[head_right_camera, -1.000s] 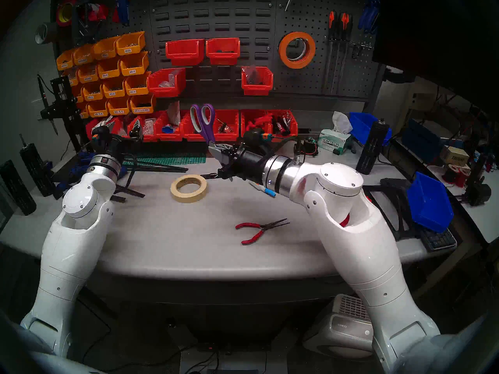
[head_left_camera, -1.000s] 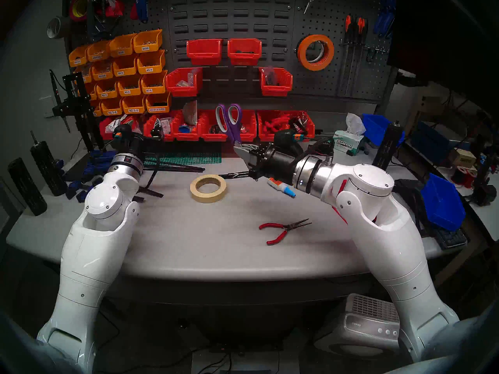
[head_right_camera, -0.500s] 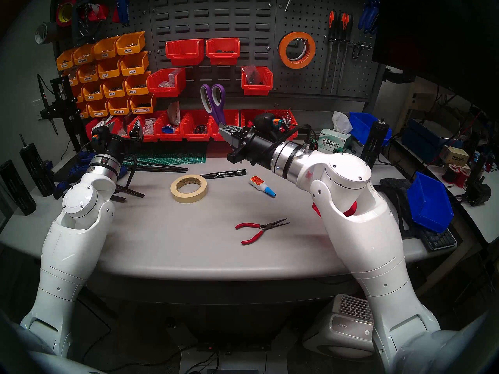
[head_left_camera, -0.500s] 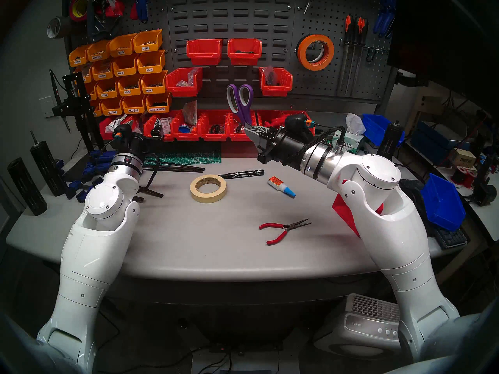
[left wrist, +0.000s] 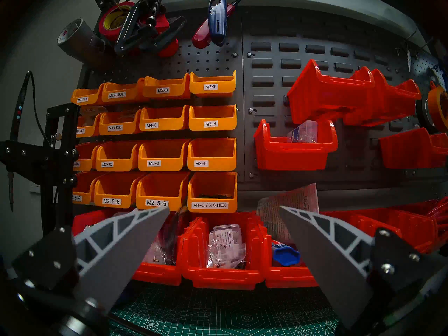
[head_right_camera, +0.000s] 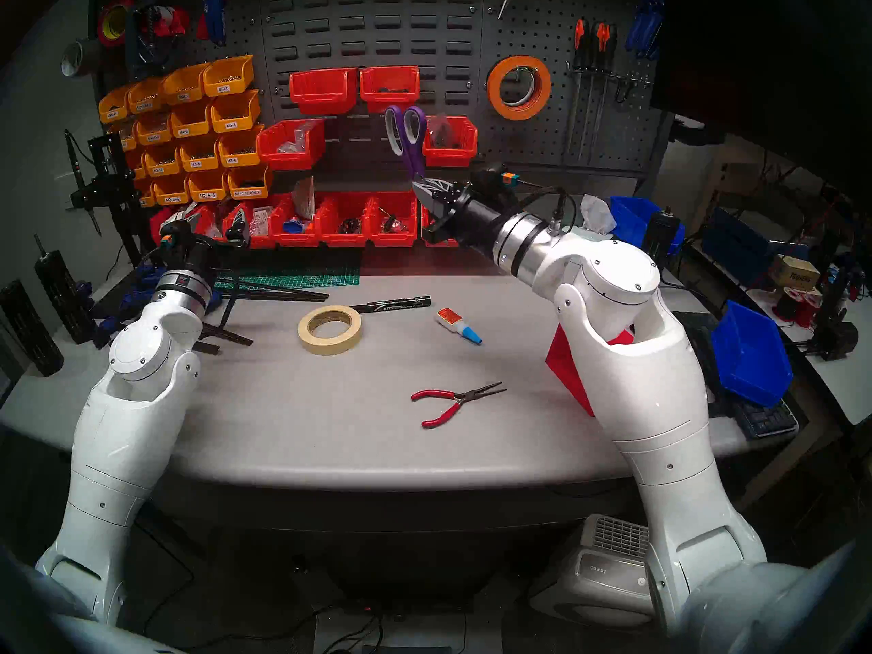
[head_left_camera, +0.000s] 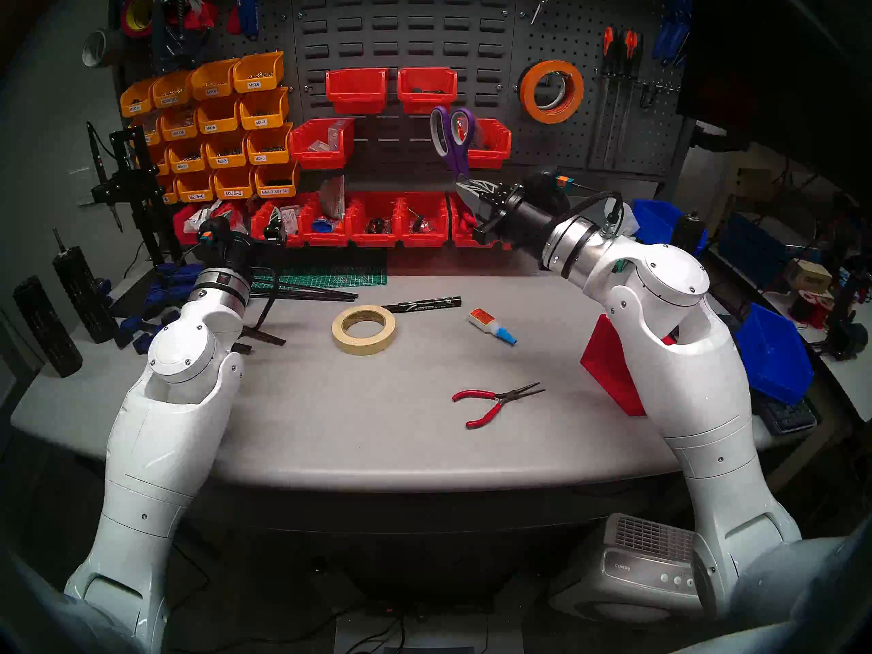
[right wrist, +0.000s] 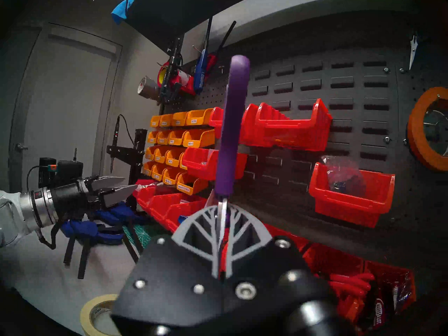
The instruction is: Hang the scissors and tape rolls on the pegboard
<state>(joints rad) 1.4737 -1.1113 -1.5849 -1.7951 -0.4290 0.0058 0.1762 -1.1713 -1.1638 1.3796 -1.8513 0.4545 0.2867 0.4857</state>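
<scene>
My right gripper (head_left_camera: 465, 188) (right wrist: 221, 219) is shut on the blades of the purple-handled scissors (head_left_camera: 453, 136) (head_right_camera: 406, 134) (right wrist: 230, 139), holding them upright, handles up, in front of the slotted panel with red bins. An orange tape roll (head_left_camera: 551, 91) (head_right_camera: 519, 87) (right wrist: 426, 129) hangs on the dotted pegboard (head_left_camera: 580, 134) to the right, with a black roll behind it (left wrist: 423, 112). A cream tape roll (head_left_camera: 364, 330) (head_right_camera: 330, 330) lies flat on the table. My left gripper (left wrist: 223, 221) (right wrist: 126, 185) stands open and empty at the far left, facing the bins.
On the grey table (head_left_camera: 330, 426) lie red-handled pliers (head_left_camera: 495, 400), a black marker (head_left_camera: 422, 304) and a glue bottle (head_left_camera: 493, 326). Red bins (head_left_camera: 377, 221) line the table's back; orange bins (head_left_camera: 212, 129) hang at left. A red bin (head_left_camera: 611, 370) sits by my right elbow.
My right arm has lifted the scissors up and to the right, from in front of the lower red bins to in front of the red wall bins. The left arm has not moved.
</scene>
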